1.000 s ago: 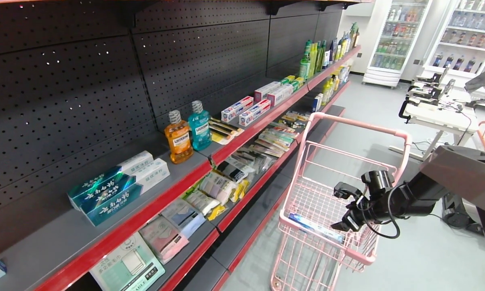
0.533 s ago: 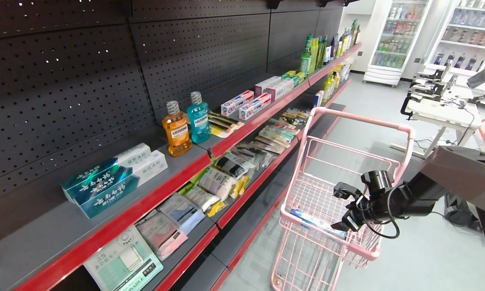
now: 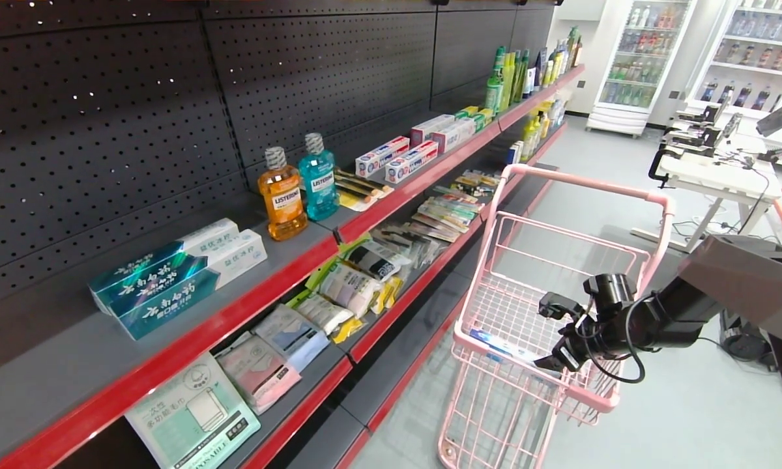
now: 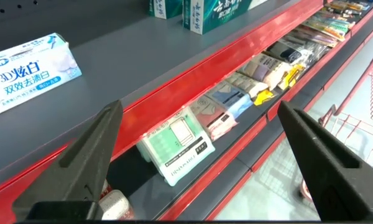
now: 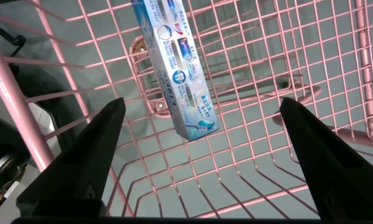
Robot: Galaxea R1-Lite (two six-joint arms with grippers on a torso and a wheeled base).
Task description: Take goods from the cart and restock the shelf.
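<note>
Head view: mere camera shift; right gripper (image 3: 550, 333) still agape over box (image 3: 502, 348) in cart (image 3: 586, 195), left gripper (image 4: 199, 106) agape, pick pending.

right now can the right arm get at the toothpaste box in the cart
Probably yes: the right gripper hangs open above the toothpaste box lying in the cart, nothing between them.

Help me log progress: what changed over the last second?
Only the head camera shifted a little. The right claw stays open above the toothpaste box in the pink cart; nothing was gripped or released. Goods on the shelf lie unmoved.
</note>
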